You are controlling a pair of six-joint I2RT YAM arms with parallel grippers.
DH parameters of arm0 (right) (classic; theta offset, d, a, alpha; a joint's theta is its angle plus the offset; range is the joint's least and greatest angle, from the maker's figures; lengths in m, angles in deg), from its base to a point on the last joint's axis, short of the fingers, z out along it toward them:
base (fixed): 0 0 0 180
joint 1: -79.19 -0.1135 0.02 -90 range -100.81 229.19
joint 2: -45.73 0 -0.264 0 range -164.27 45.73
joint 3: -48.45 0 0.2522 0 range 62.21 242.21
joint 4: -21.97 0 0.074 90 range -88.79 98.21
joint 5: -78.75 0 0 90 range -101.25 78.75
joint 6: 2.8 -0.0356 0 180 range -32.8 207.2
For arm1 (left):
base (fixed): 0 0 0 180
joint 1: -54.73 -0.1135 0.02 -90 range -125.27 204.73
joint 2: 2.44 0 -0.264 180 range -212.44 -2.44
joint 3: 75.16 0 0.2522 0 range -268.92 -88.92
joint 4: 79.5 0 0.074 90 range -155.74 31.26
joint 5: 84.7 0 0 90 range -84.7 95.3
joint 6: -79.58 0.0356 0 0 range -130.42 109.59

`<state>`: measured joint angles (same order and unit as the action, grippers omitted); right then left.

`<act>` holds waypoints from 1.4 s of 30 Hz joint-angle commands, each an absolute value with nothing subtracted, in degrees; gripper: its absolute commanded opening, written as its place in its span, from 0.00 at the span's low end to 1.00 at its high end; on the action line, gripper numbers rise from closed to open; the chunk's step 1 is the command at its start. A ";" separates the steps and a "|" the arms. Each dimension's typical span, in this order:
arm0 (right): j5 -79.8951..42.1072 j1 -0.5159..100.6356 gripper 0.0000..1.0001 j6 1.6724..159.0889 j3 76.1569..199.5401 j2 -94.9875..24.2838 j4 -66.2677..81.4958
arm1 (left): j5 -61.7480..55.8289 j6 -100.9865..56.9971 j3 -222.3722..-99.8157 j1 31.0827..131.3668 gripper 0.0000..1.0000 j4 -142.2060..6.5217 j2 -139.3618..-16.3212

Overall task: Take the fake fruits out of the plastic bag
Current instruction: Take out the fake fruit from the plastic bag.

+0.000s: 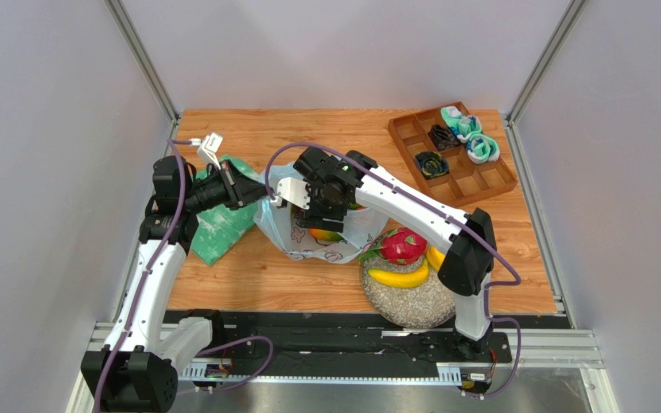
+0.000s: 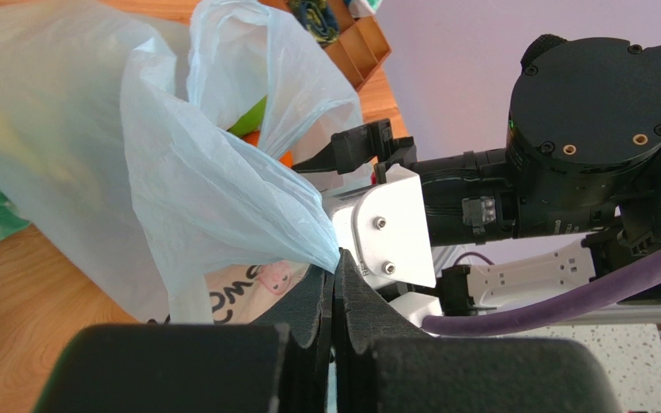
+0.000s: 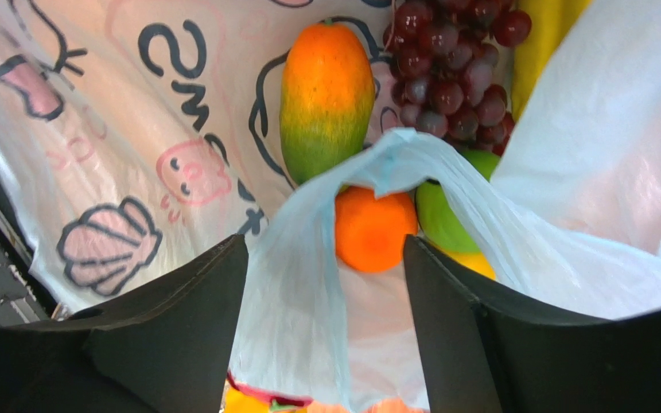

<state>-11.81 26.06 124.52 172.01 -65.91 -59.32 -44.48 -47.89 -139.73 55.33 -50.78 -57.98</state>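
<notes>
Trouble begins nearest you, at the speckled bowl (image 1: 394, 308) by the front edge of the counter (image 1: 265, 280). The dragon fruit (image 1: 403, 245) and bananas (image 1: 399, 277) already crowd it, so another round fruit set there could roll off.

Behind it, mid-counter, sits the plastic bag (image 1: 278, 225). Your left fingers (image 2: 351, 301) are clamped flat on a gathered twist of its film, holding the mouth up. Your right fingers (image 3: 179, 335) stand partly open at that mouth, gripping nothing. A strip of film runs straight between them, draped over the orange (image 3: 373, 228) you appear to be lining up on.

Close now and you likely pinch film, not fruit. Lifting would then pull against the left grip and could tear the thin plastic or drag the bag along. Even a clean grip may slip on that glossy skin.

The green piece (image 3: 442, 219) touches the orange, and the mango (image 3: 325, 99) and grapes (image 3: 446, 60) lie deeper, so a nudge may shuffle them out of reach.
</notes>
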 commanded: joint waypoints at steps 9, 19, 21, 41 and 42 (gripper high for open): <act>-21.71 22.32 0.60 130.17 169.71 -59.82 -50.95 | -44.09 -54.16 -139.02 52.01 0.00 -52.47 -58.51; -12.67 22.32 0.57 130.00 170.94 -71.95 -49.18 | -45.50 -58.49 -136.48 49.19 0.00 -50.36 -57.11; -11.34 22.32 0.59 129.38 170.85 -73.44 -49.62 | -45.32 -58.49 -135.95 49.10 0.00 -50.71 -56.84; 1.15 22.58 0.67 126.57 168.74 -81.63 -51.21 | -44.88 -58.23 -134.80 49.10 0.00 -52.03 -56.40; -0.08 22.59 0.63 126.48 169.00 -79.45 -51.20 | -44.88 -58.14 -134.89 49.10 0.00 -52.03 -56.31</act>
<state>0.23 22.22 128.45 166.79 -81.31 -51.54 -43.45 -57.90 -134.59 49.29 -50.56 -57.94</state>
